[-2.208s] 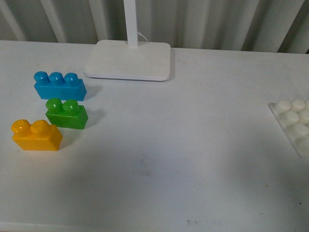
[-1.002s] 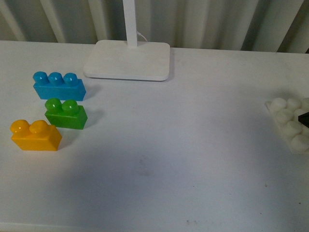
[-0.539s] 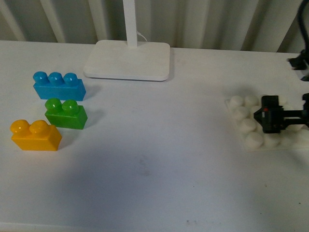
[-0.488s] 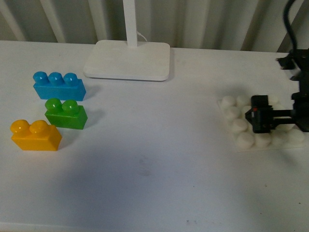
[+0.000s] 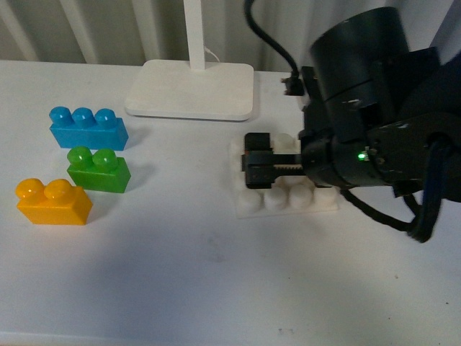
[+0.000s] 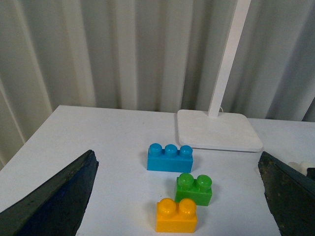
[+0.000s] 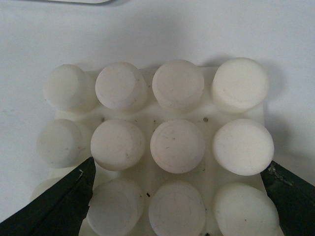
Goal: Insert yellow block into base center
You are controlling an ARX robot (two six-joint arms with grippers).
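Observation:
The yellow block [image 5: 54, 202] sits at the table's front left; it also shows in the left wrist view [image 6: 176, 215], between the wide-open fingers of my left gripper [image 6: 179, 231], which hangs back from it. The white studded base [image 5: 284, 199] lies right of the table's middle. My right gripper [image 5: 258, 169] is wide open over the base across its studs. In the right wrist view the base [image 7: 162, 147] fills the frame, with a dark fingertip [image 7: 56, 206] at each side.
A green two-stud brick [image 5: 99, 170] and a blue three-stud brick [image 5: 88, 127] stand just behind the yellow block. A white lamp stand [image 5: 191, 90] with a pole is at the back. The right arm's bulky body [image 5: 374, 122] covers the table's right side.
My right gripper has dragged the base leftward from the table's right edge to right of the middle. The three bricks have not moved.

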